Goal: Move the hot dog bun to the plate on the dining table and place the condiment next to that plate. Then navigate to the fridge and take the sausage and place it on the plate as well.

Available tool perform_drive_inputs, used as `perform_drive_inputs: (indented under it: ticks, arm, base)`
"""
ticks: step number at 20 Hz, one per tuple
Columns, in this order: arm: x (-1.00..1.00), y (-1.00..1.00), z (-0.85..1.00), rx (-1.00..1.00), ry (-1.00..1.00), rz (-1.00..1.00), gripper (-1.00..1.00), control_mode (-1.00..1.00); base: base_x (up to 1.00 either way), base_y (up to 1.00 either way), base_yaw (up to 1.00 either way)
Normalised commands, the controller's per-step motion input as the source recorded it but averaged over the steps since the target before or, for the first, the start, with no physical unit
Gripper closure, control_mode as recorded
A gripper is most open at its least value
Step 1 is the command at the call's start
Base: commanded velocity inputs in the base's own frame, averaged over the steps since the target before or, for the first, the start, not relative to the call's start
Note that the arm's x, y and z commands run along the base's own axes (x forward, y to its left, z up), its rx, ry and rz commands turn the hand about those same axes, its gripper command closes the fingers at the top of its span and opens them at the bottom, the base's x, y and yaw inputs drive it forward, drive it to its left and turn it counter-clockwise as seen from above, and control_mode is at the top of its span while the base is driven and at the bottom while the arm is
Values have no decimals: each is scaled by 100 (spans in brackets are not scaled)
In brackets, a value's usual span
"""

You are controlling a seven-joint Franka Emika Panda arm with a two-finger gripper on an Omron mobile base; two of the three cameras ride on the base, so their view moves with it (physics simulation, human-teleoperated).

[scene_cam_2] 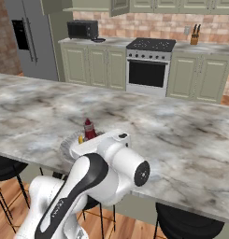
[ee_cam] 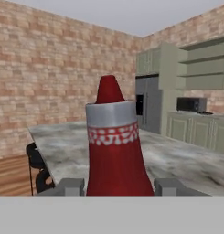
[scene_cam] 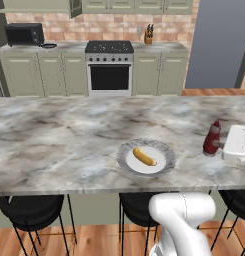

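Red condiment bottle (ee_cam: 114, 151) stands upright between the jaws (ee_cam: 119, 186), which clamp its base on the marble surface (scene_cam: 59, 145), at three o'clock from the plate (scene_cam: 166, 166) (bun (scene_cam: 144, 156) already on it).

Claw (ee_cam: 118, 186) clamped, arm low and level

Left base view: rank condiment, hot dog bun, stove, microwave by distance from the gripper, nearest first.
1. condiment, upright on the dining table, at the gripper, between its jaws.
2. hot dog bun, on the plate to the left.
3. stove, across the room.
4. microwave, far left counter.
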Motion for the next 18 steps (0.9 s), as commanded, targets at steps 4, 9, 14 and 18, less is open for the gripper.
perform_drive_inputs:
  ticks: [4, 9, 14, 18]
  arm:
    - [1, -5, -20, 0, 0, 12, 100, -100]
    - [0, -8, -17, 0, 0, 11, 100, -100]
    - [0, -9, -16, 0, 0, 3, 100, -100]
    - [5, -1, -24, 0, 0, 1, 100, -100]
  base:
    - [0, 0, 0]
    - [0, 0, 0]
    - [0, 0, 0]
    - [0, 0, 0]
